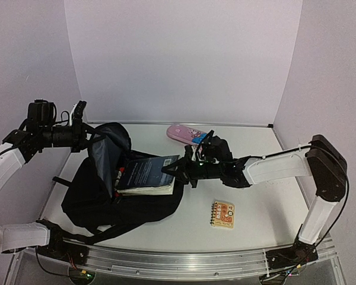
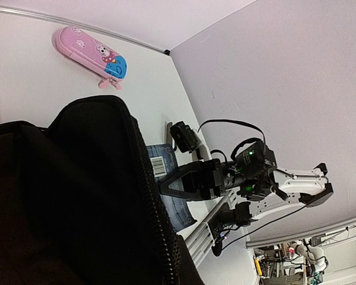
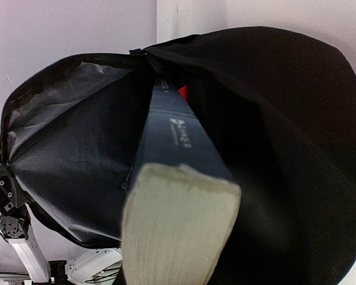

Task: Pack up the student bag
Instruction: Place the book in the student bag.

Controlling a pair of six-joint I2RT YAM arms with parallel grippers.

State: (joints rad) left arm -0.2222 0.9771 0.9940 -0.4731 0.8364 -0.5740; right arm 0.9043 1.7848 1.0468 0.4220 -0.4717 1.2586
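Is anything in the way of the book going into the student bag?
Nothing visible blocks it. The left claw holds the mouth of the student bag open, and the book in the right claw is partly inside.

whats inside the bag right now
A dark book is partway in the bag, at its open mouth, page end sticking out. A red item shows behind it. The book and black fabric cover the rest.

Bright, even light; soft shadows

A pink pencil case (image 1: 187,134) and an orange notepad (image 1: 222,214) lie apart on the table (image 1: 267,208).
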